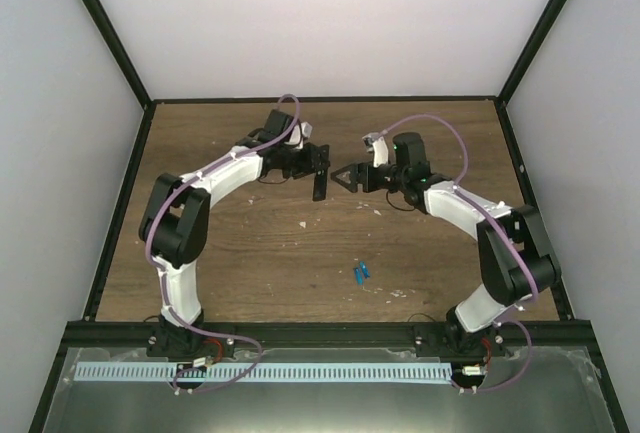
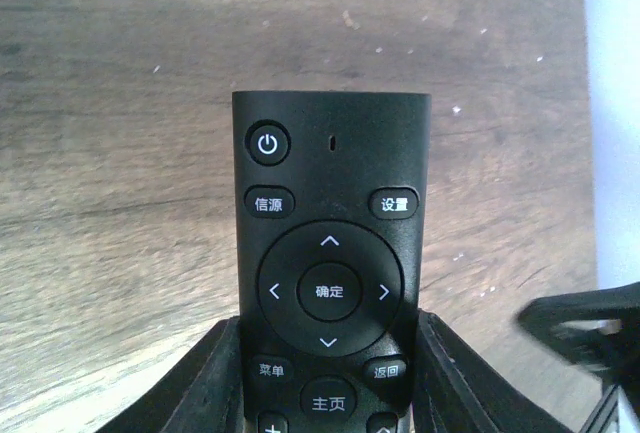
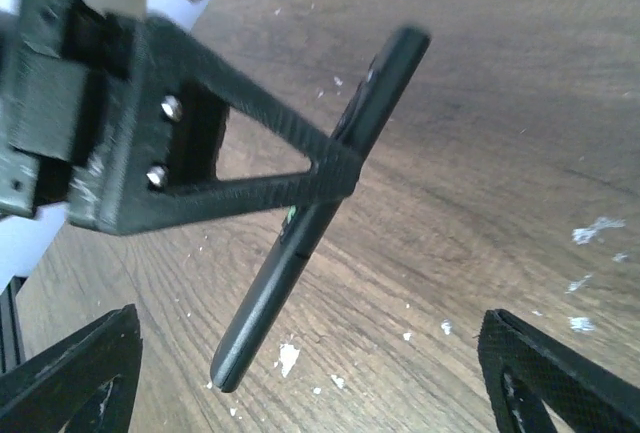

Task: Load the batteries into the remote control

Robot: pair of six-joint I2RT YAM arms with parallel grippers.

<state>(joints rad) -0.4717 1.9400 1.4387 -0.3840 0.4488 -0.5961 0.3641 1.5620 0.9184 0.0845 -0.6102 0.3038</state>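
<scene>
remote control (image 2: 330,253): pinched in left gripper (image 2: 330,393), held up, likely exposing its back
right gripper (image 3: 315,378): fingers spread, empty, at remote's 3 o'clock
batteries (image 1: 362,274): loose at 5 o'clock

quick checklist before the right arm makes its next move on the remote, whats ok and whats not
1. Remote gripped firmly: ok, the left gripper is clamped around its middle and holds it off the table.
2. Right gripper free: ok, jaws wide apart, nothing in them.
3. Batteries located: ok, both lie together on the table, nearer the arms' bases.
4. Batteries loaded: not ok, neither has been picked up.
5. Back of the remote uncovered for loading: cannot tell, only the button face and one edge show.
6. Gap between right gripper and remote: cannot tell, they look very close in the top view.
</scene>
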